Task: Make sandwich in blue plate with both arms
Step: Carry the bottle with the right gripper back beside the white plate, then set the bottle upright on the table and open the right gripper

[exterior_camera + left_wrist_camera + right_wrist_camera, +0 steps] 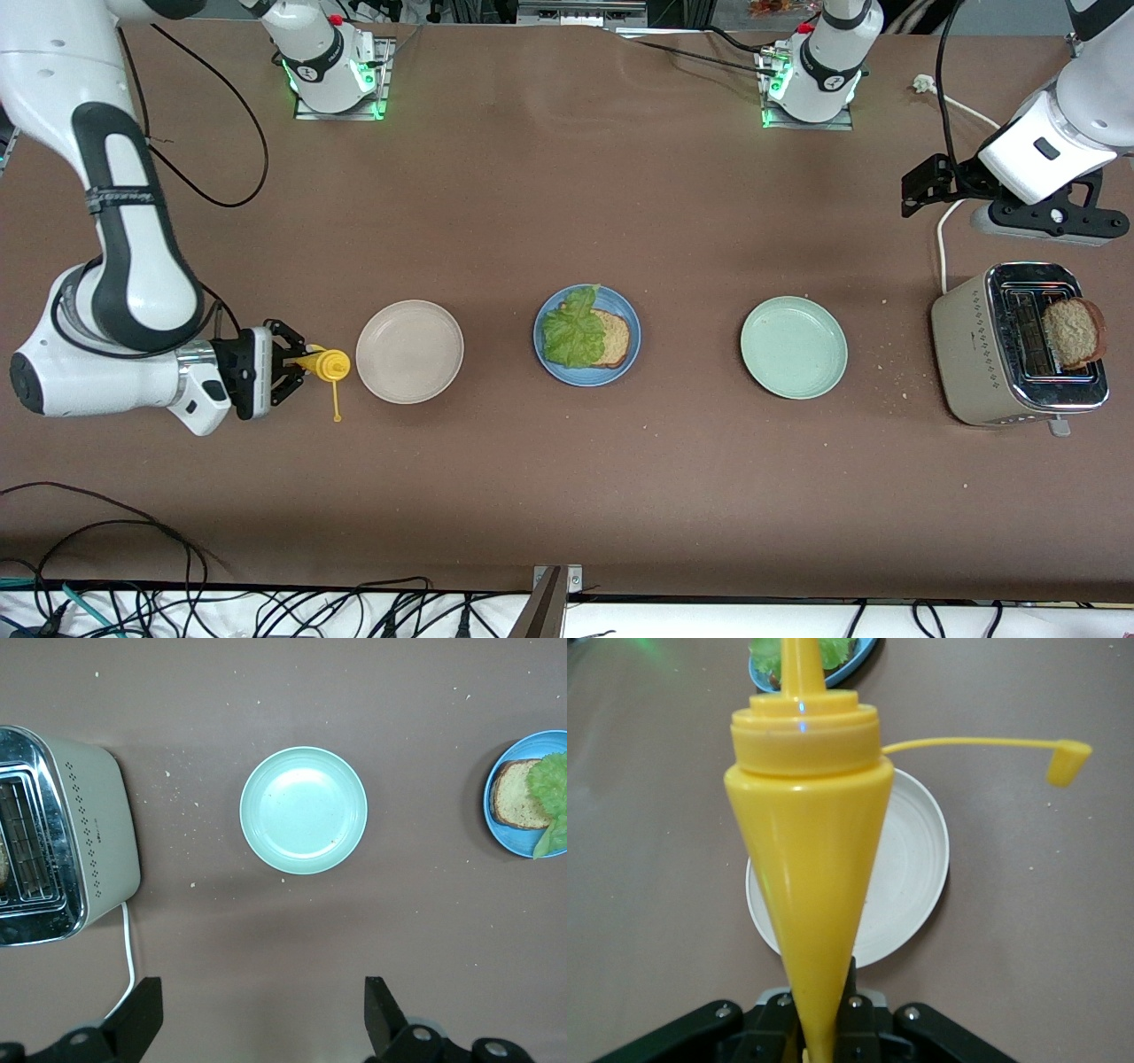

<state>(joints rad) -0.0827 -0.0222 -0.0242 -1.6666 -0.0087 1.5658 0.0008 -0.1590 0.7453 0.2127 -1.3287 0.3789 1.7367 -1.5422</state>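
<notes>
The blue plate (589,378) sits mid-table with one brown bread slice (614,337) on it and a green lettuce leaf (574,335) lying over that slice. A second slice (1074,332) stands in the toaster (983,354). My right gripper (297,363) is shut on a yellow squeeze bottle (330,364), held roughly upright beside the beige-white plate (409,352) with its cap hanging open. In the right wrist view the bottle (806,842) hides part of that plate (912,868). My left gripper (912,186) is open and empty, up over the table beside the toaster.
A mint-green plate (794,346) lies between the blue plate and the toaster; the left wrist view shows it (304,810), the toaster (89,833) and the blue plate (509,840). A white cord (943,248) runs from the toaster. Crumbs are scattered near it.
</notes>
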